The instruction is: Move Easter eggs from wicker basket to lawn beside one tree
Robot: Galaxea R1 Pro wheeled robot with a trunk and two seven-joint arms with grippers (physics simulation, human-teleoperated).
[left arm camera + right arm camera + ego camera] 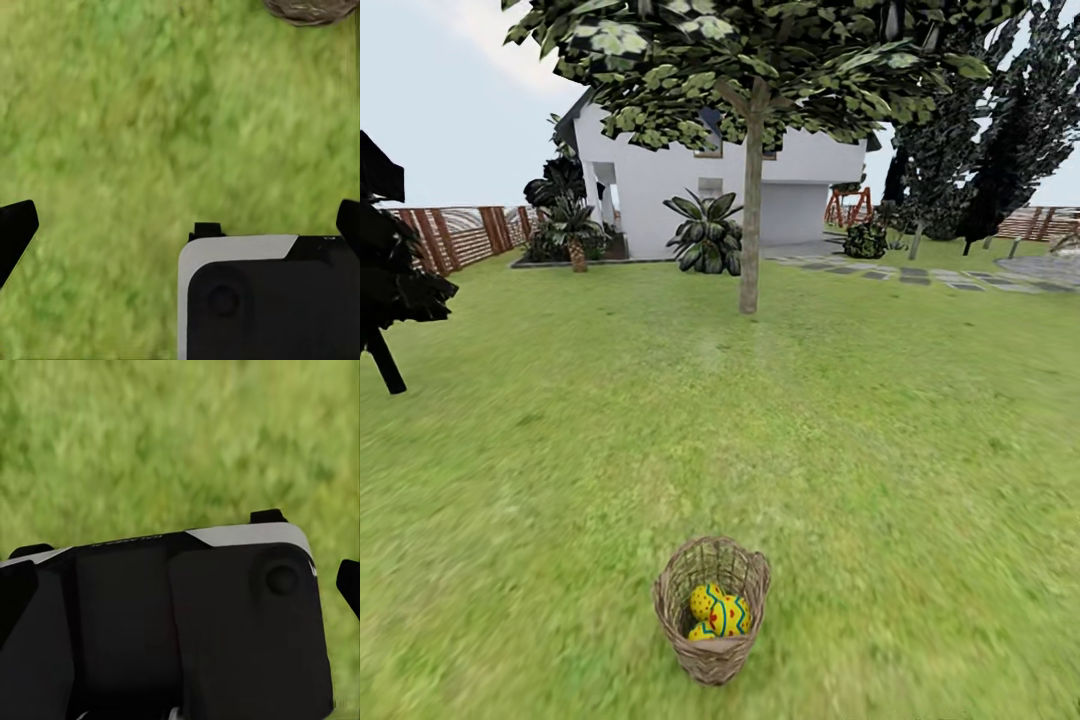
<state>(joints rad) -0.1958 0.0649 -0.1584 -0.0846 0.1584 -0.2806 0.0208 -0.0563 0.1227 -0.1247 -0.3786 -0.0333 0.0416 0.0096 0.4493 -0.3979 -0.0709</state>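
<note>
1. The wicker basket stands at lower centre on the lawn, eggs inside.
2. Both end effectors: fingers apart.
3. Drive closer, stop short, reach straight down; the tree stands beyond.

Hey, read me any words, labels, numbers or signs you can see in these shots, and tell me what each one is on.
No readable text anywhere.
Right wrist view: a faint pale streak on the black robot body, too blurred to read.
The wicker basket, Easter eggs and white house carry no lettering.
</note>
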